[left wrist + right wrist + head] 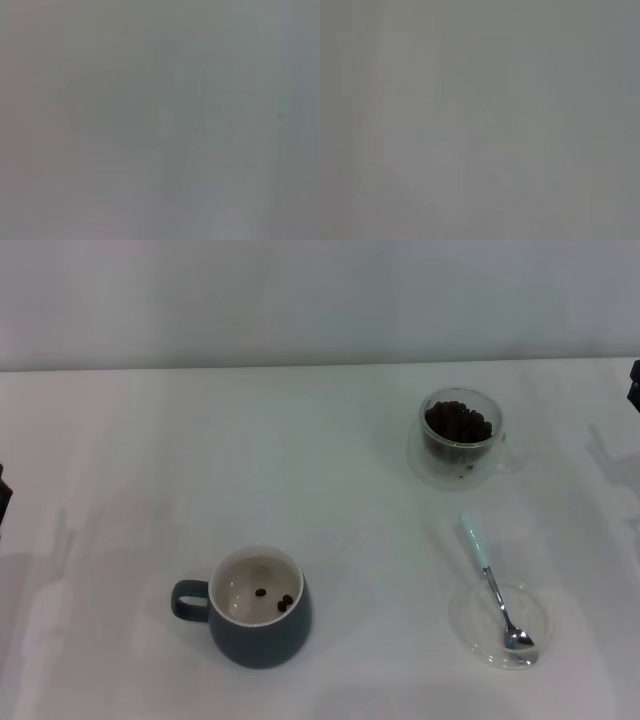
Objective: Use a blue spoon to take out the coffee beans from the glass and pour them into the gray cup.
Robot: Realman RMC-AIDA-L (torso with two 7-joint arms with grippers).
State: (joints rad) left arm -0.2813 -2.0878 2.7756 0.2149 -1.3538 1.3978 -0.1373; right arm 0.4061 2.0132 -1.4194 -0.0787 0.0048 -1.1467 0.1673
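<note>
**A:** White tabletop (120,440) fills the head view, a pale wall behind it. Where do the task's things sit?

**B:** The glass (459,436) stands in the upper right of the frame, upright, with a dark heap of coffee beans (458,423) inside. Below it, in the lower right, the blue spoon (496,585) lies with its metal bowl resting on a clear saucer (470,625) and its pale blue handle end reaching off the rim toward the glass. Spoon and glass are apart.

**A:** And the gray cup?

**B:** The gray cup (257,607) is in the lower centre-left of the frame, upright, loop handle pointing to the frame's left. A few loose beans lie on its cream inside. It stands well apart from both the glass and the saucer.

**A:** The arms?

**B:** Only slivers show. A dark piece of the left gripper (4,498) sits at the left edge, mid-height; a dark piece of the right gripper (634,385) sits at the right edge, upper part of the frame. Neither touches anything on the table. Whether either claw is spread or closed cannot be told. Both wrist views show only a featureless grey blur.
</note>
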